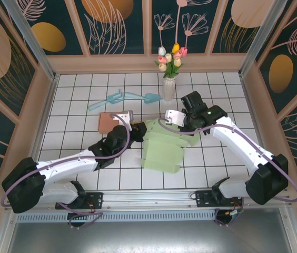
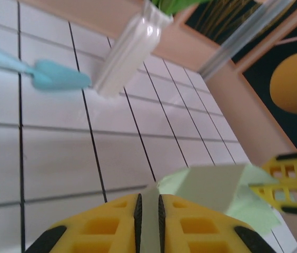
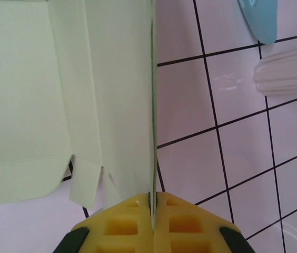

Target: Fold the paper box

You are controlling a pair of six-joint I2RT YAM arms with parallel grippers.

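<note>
Found yellow pads [image 3: 122, 224] of right gripper [image 3: 152, 203] pressed together on the thin raised edge of a panel of the paper box [image 3: 27, 105], with no gap visible beyond the sheet itself. Found left gripper [image 2: 148, 205] slightly open and empty, with a pale green flap visible beyond its fingers.

Located box near the middle of the white tiled table [image 1: 75, 95], between the two grippers, in front of the vase [image 1: 168, 89] of flowers and near a brown card [image 1: 109, 122] to its left. Noted a light-green blank, partly raised: main panel flat on the tiles toward the arm bases, far panel lifted where gripped. Noted small tabs and creases along the lower edge in the right wrist view, none tucked. Recorded blue scoop [image 1: 118, 98] farther back, well apart from the work.

Judged step in hand as raising one wall along its crease with the right gripper. Judged progress as early to middle, with no closed box form yet.

Judged next move to call for turning the held panel toward upright, keeping the base panel flat on the table and avoiding any outward pull hard enough to tear or drag the sheet. Advised care over the tabs: to be guided inside the walls, not outside. Could not confirm any hold-down on the base panel other than its own weight.
</note>
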